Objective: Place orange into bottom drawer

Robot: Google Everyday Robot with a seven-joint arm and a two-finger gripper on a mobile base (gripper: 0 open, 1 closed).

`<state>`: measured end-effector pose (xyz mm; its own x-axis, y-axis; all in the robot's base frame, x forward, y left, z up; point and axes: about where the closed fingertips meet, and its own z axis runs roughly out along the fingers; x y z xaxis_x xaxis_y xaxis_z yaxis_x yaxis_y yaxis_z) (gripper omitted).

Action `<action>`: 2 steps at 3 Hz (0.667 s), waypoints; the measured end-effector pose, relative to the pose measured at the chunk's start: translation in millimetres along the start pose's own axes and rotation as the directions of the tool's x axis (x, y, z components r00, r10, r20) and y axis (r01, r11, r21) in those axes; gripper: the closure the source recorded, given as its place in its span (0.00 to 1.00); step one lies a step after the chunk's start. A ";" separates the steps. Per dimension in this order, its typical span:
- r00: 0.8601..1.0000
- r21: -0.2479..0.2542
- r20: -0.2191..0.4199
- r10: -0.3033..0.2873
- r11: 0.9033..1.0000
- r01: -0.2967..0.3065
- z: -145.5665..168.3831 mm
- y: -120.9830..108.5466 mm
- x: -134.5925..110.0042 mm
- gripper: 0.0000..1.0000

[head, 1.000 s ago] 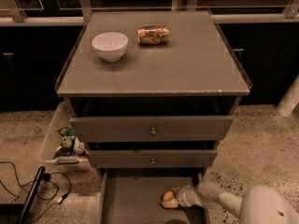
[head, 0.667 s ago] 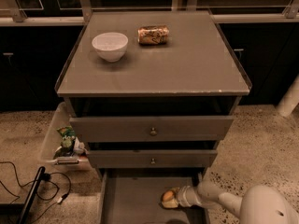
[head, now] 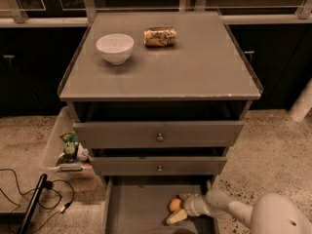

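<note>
Nearest, the bottom drawer (head: 136,209) stands pulled out, a wide shallow tray with a flat, matte grey floor and low sides. The hand (head: 177,209) reaches into its right part from the right, on a smooth, pale, rounded arm (head: 229,210). Its two pale fingers are spread wide beside the orange (head: 174,204) and are not pinching it. The fruit is small, round and bright-skinned, low over the drawer floor; whether it rests on that floor I cannot tell.

By my reading the carrying is done and the orange is inside the bottom drawer. What is left is to draw the hand out.

Above, the middle drawer (head: 195,165) and top drawer (head: 204,133) have flat grey fronts, each with a small brass knob, and both stand slightly out. To the left, on the speckled floor, a clear plastic bin (head: 51,147) holds crinkled packets, with dark cables (head: 14,179) beside it.

Farther back, the desk (head: 195,72) has a smooth grey top. On its far left part are a glossy white bowl (head: 115,48) and, just to its right, a brown-gold can (head: 160,36) lying on its side.
</note>
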<state>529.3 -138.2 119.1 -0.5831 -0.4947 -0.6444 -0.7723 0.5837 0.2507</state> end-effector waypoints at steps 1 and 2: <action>1.000 0.000 0.000 0.000 1.000 0.000 0.0 1.4 -2.3 0.00; 1.000 0.040 0.016 -0.013 0.999 0.013 -33.8 -1.1 -12.2 0.00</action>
<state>528.7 -154.5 151.1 -0.5685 -0.4920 -0.6594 -0.7690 0.6026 0.2134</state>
